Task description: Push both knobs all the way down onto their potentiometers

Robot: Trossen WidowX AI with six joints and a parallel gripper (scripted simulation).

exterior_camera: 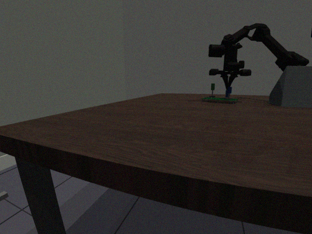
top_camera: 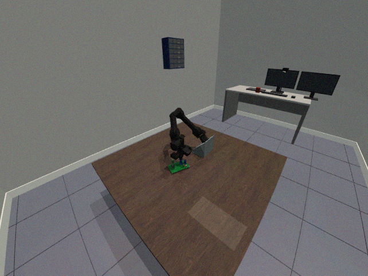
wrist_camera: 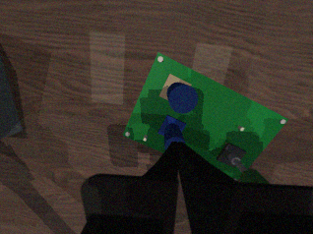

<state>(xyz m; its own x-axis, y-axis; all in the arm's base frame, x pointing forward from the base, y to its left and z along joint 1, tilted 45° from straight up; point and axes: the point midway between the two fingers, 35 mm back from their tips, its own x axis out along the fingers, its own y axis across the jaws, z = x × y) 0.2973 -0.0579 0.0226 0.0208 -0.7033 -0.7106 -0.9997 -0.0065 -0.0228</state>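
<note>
Two knobs were seen on the green circuit board, which stood on the table just in front of the arm's grey base. The gripper, its jaws clenched on nothing, was pressed tip-down on the blue knob, which looked low on its shaft. At about nine o'clock from it in the exterior view, the green knob stood high and was judged unpushed. Roughly half of the pushing, plus the release and retreat, appeared left.
</note>
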